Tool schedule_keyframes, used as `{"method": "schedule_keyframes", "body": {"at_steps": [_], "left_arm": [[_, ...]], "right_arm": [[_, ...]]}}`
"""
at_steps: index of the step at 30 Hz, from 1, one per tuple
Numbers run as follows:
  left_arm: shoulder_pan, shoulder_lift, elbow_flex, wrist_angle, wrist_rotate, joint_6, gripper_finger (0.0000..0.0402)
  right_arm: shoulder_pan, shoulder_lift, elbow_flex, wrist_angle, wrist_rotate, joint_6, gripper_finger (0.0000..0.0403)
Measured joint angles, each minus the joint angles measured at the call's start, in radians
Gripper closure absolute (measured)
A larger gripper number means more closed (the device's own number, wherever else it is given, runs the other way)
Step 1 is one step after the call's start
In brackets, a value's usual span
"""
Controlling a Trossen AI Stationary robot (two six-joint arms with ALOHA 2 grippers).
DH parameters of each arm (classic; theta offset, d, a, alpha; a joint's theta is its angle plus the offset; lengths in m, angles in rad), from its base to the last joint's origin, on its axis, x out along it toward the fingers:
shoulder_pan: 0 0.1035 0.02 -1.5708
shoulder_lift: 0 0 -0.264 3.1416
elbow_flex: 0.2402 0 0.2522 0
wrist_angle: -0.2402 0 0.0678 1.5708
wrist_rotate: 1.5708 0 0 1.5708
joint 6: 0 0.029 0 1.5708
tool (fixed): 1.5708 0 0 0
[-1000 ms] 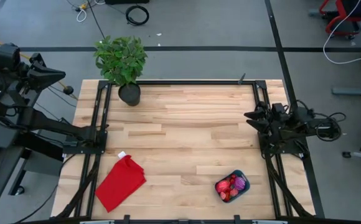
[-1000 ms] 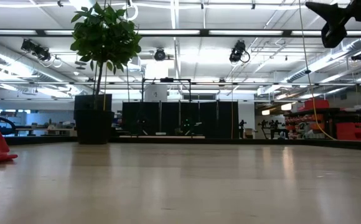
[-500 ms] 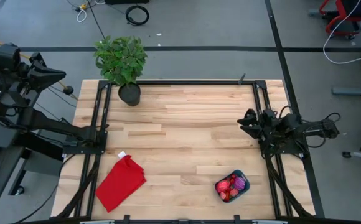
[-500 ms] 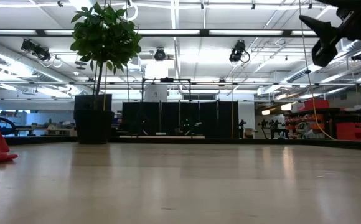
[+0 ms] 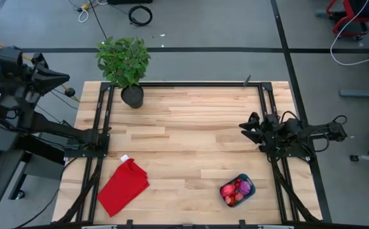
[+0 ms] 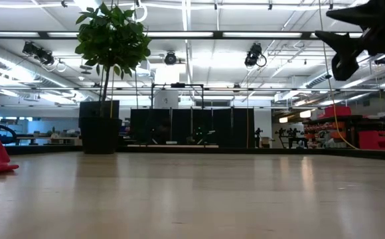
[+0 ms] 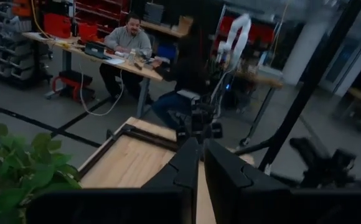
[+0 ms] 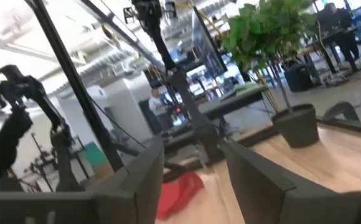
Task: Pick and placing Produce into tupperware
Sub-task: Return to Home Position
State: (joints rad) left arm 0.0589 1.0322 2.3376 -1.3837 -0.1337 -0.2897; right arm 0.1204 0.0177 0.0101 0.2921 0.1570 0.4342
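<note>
All the produce [image 5: 234, 189] I can see lies in the tupperware [image 5: 252, 186] at the near right, so I judge homing is in hand. My right gripper [image 5: 247, 123] hangs by the right edge, parted and empty, and needs only to fold back. My left gripper [image 5: 63, 77], closed on nothing, waits far left. The red cloth [image 5: 123, 186] and the potted plant [image 5: 124, 63] block nothing.

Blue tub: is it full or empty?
Nearly full: red and pink toy produce, one piece purple, fills the tub in the high view.

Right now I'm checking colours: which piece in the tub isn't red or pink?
The purple one at the tub's right end; the rest are red or pink.
</note>
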Motion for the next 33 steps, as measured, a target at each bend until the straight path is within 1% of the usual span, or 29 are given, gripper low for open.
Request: {"method": "schedule_keyframes", "body": {"at_steps": [4, 8, 14, 19, 22, 25, 33], "left_arm": [[0.000, -0.005, -0.074, 0.001, 0.000, 0.023, 0.0367], [0.000, -0.010, -0.197, 0.054, 0.000, 0.021, 0.0360], [-0.001, -0.026, -0.469, 0.310, 0.007, 0.065, 0.0362], [-0.001, -0.080, -0.676, 0.413, 0.047, 0.035, 0.0369], [-0.001, -0.150, -0.789, 0.426, 0.049, -0.015, 0.0372], [-0.001, -0.252, -0.879, 0.470, 0.049, -0.048, 0.0369], [-0.001, -0.567, -1.145, 0.682, 0.038, -0.059, 0.0359]], "right_arm": [[0.000, 0.000, 0.000, -0.049, -0.001, 0.010, 0.0220], [0.000, 0.001, 0.000, -0.079, -0.001, 0.015, 0.0220], [0.000, 0.001, 0.000, -0.084, -0.001, 0.015, 0.0220], [0.000, 0.001, 0.000, -0.084, -0.001, 0.015, 0.0220], [0.000, 0.001, 0.000, -0.084, -0.001, 0.015, 0.0220], [0.000, 0.001, 0.000, -0.084, -0.001, 0.015, 0.0220], [0.000, 0.001, -0.001, -0.084, -0.002, 0.015, 0.0220]]}}
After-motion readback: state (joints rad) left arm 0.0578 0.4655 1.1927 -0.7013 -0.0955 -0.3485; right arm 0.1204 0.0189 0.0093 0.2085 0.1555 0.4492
